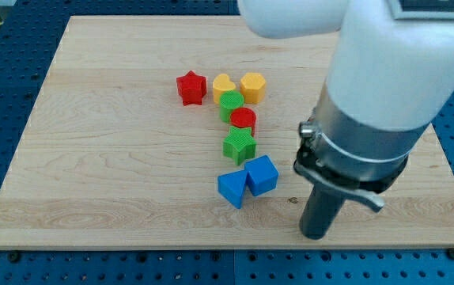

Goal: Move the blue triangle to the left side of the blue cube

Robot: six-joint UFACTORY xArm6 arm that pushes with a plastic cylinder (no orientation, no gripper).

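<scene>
The blue triangle [232, 189] lies on the wooden board [92, 158], touching the lower-left side of the blue cube [262, 175]. My tip [315, 235] is on the board to the right of both blue blocks and slightly lower in the view, well apart from them. The rod rises into the grey and white arm [377, 95] that fills the view's upper right.
A column of blocks runs upward from the blue cube: a green star [240, 146], a red cylinder [244, 120], a green cylinder [231, 104]. A yellow heart [224, 85], a yellow hexagon [252, 86] and a red star [191, 87] sit at the top.
</scene>
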